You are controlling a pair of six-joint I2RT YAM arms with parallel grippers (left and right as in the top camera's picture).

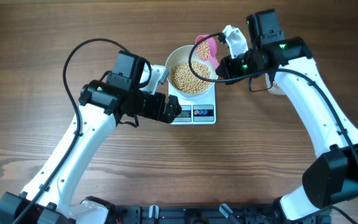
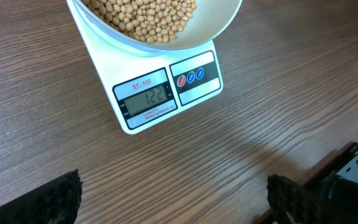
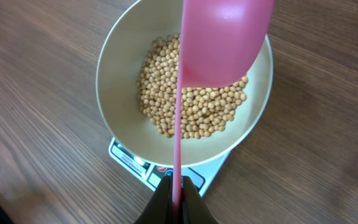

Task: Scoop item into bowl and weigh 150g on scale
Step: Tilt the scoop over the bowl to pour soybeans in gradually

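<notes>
The white bowl [image 1: 178, 57] stands on the white scale [image 1: 205, 114] at the table's middle, with a heap of tan beans [image 1: 189, 77] in it. In the left wrist view the scale [image 2: 129, 118] displays about 122 below the bowl [image 2: 219, 25]. My right gripper [image 1: 221, 66] is shut on the thin handle of a pink scoop [image 1: 204, 47], which hovers over the bowl's far right rim full of beans. The right wrist view shows the scoop [image 3: 225, 37] above the beans [image 3: 191, 99]. My left gripper [image 1: 168, 110] is open at the scale's front left, nothing between its fingers [image 2: 58, 199].
The wooden table [image 1: 42, 37] stretches out on all sides. A pale object [image 1: 277, 91] peeks out from under the right arm at the right. Black cables loop above both arms.
</notes>
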